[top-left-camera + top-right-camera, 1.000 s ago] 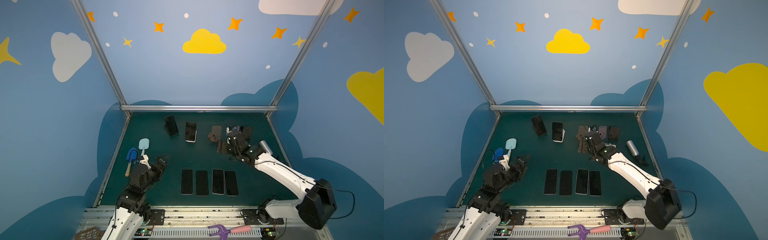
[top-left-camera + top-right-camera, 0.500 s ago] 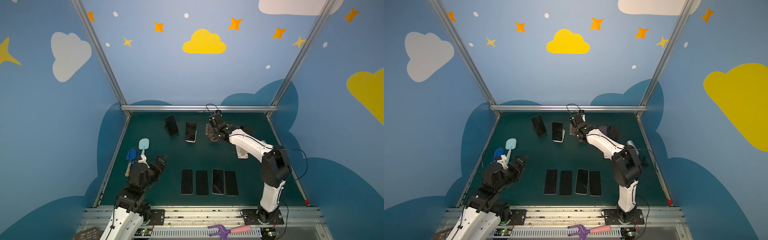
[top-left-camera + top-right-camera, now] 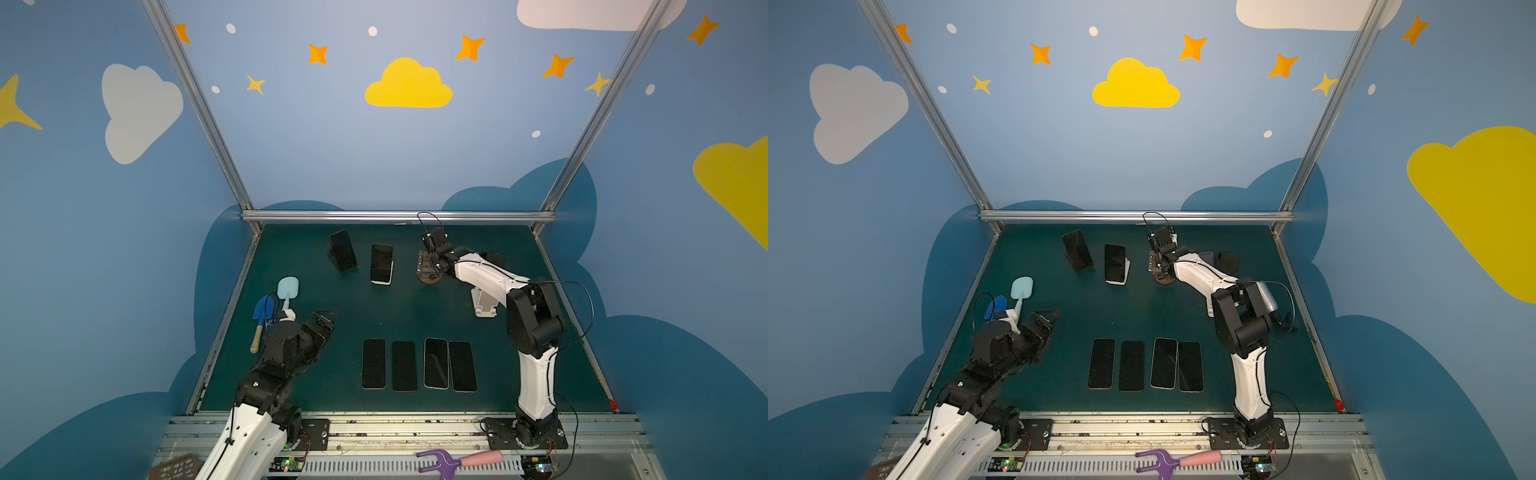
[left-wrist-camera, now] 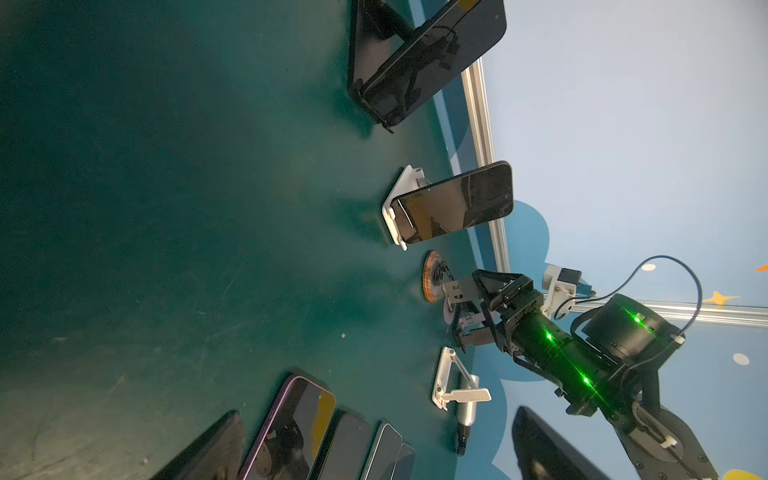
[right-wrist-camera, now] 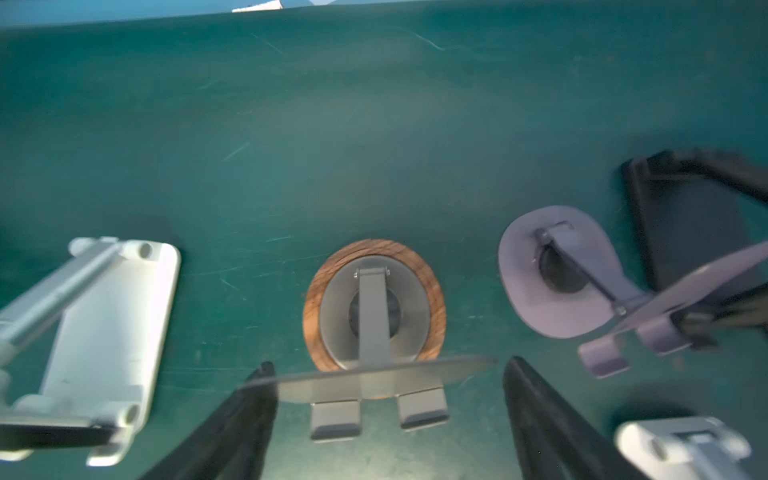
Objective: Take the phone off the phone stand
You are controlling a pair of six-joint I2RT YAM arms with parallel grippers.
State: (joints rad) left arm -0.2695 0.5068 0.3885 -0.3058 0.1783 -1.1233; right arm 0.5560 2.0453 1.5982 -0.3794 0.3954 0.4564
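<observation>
Right wrist view: straddling the bare wood-based stand (image 5: 328, 266), right hand (image 5: 388, 363) apart, empty; left hand (image 3: 324, 318) apart too. Approach step, seemingly. Next: staying at this stand, which shifts a little to the right and back.

The table mat (image 3: 395, 307) is dark green. The propped phone (image 3: 381, 264) is black and its phone stand (image 5: 104, 324) is white. The round stand (image 5: 436, 307) has a wood-grain rim and a grey centre. The neighbouring stand (image 5: 523, 286) is lilac. The wall (image 3: 332, 145) is blue with a yellow cloud (image 3: 409, 85).
</observation>
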